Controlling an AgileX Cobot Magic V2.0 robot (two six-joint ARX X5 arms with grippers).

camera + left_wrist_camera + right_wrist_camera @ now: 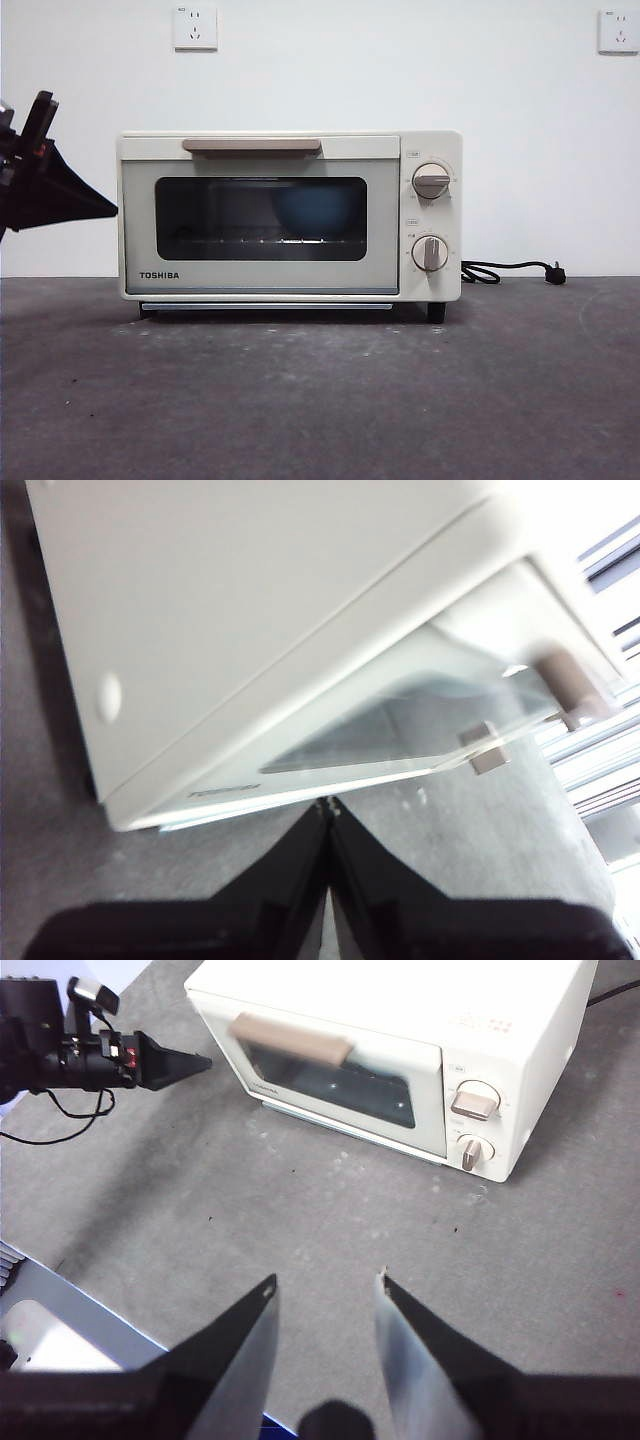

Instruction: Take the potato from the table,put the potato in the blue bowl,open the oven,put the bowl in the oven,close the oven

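A: So, what could go wrong here?

B: The left claw point(50, 185), pinched shut and empty, sits just left of the closed oven point(290, 215); a swing right would knock its side.

A: And the bowl point(312, 208)?

B: Inside, behind the glass; I can't see the potato. The right claw point(325, 1300) hangs partly open over bare near tabletop point(320, 400), with plenty of room.

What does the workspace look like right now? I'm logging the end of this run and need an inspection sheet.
Surface: table, dark grey with pale scuffs.
Job's things: oven with door shut; blue bowl dimly visible inside behind the glass; potato not seen.
Clutter: nothing seen.
Grippers: left gripper shut, empty, beside the oven's front corner; right gripper open, empty, well back from the oven.
Cables: black cord lying unplugged right of the oven.
Surroundings: white wall, two sockets.
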